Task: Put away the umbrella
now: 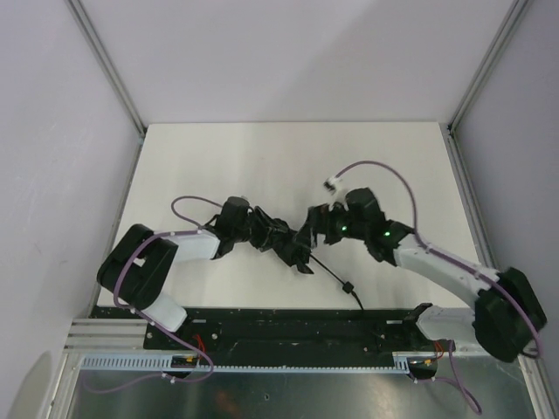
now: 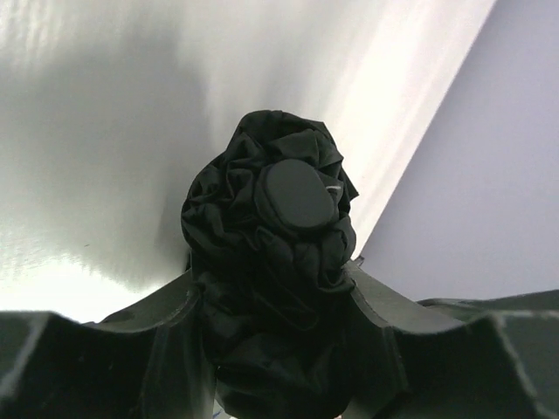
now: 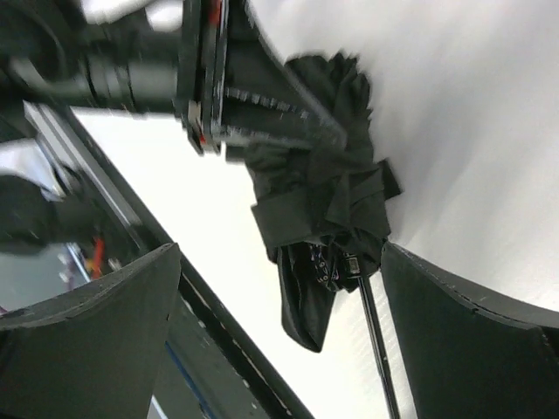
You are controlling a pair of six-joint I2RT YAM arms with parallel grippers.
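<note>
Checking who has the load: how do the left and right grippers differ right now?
The left gripper is clamped on the umbrella at its bunched canopy; the right gripper stands wide open, holding nothing. The left gripper grips near the capped end; the right gripper faces the end where the shaft emerges. Both are black two-finger grippers.
</note>
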